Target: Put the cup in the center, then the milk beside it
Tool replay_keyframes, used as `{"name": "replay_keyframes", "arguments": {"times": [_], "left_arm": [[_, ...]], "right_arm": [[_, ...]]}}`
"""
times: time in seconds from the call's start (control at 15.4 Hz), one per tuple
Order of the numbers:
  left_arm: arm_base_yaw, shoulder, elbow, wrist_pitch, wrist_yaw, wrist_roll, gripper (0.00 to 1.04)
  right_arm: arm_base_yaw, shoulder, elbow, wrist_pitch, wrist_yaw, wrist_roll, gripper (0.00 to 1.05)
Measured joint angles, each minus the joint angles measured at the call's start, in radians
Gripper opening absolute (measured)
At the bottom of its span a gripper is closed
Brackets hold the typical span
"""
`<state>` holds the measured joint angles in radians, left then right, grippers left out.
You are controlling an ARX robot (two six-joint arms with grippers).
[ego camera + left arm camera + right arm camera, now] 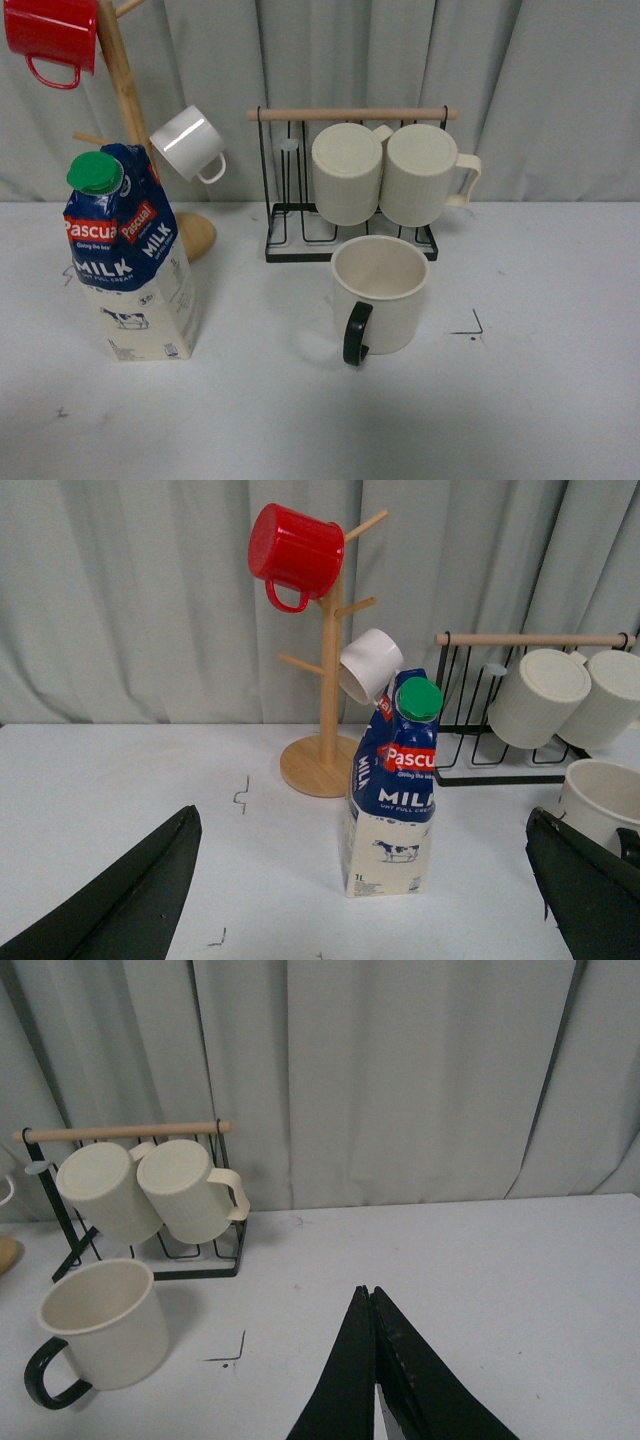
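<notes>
On the table (560,400) stand one cup (380,295) and one milk carton (130,270), apart.

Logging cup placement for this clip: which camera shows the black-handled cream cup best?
The front view: the black-handled cream cup stands whole near mid-frame, handle toward the camera. The right wrist view also shows it whole, but off to one edge. The left wrist view catches only part of it.
</notes>
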<state>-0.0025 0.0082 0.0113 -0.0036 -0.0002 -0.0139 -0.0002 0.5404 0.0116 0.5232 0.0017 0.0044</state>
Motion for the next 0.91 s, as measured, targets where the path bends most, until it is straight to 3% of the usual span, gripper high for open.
{"name": "replay_keyframes", "arguments": {"times": [0.52,0.91], "left_arm": [[0.000,0.000,0.000,0.000,0.000,0.000,0.98],[0.000,0.000,0.000,0.000,0.000,0.000,0.98]], "right_arm": [[0.000,-0.264,0.000,-0.247,0.000,0.000,0.02],[0.000,-0.370,0.000,-0.351,0.000,0.000,0.02]]}}
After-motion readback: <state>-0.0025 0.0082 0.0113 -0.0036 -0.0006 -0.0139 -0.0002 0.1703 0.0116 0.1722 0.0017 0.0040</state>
